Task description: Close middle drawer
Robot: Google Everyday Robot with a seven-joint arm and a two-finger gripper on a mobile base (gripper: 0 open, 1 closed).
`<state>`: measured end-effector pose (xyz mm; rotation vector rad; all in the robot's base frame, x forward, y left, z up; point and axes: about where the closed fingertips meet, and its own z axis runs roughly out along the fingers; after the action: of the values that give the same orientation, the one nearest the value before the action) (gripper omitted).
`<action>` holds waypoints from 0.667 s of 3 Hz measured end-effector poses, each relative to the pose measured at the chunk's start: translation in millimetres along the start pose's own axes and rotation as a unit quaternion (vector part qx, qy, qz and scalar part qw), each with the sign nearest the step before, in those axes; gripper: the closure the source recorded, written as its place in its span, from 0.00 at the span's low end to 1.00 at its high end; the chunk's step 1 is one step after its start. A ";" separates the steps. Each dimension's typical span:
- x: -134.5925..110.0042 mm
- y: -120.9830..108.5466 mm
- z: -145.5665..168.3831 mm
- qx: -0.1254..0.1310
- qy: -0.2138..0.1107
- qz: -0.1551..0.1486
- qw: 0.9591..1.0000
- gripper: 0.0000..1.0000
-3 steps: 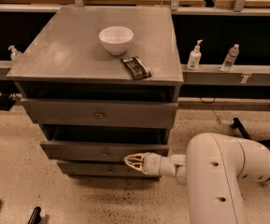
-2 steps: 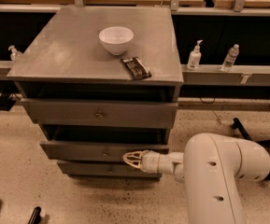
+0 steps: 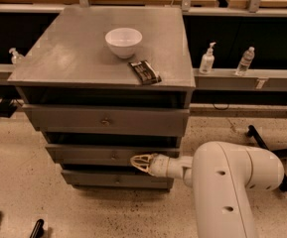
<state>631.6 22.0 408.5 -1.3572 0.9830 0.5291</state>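
Reaching in from the lower right, the white arm holds the gripper at the front panel of the middle drawer, just right of its knob. The gripper is closed. Compared with a second ago, it sits slightly higher and more to the left. The dark gap above the drawer is narrower, yet the drawer is still partly out. Further back, on the cabinet top, the white bowl and the dark packet have not moved.
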 end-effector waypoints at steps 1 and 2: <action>-0.9 1.6 -0.9 0.000 0.000 0.000 1.000 1.00; 5.5 -21.3 9.1 0.004 -0.011 -0.021 1.000 1.00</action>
<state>654.2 25.6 415.2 -1.3593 0.9372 0.5066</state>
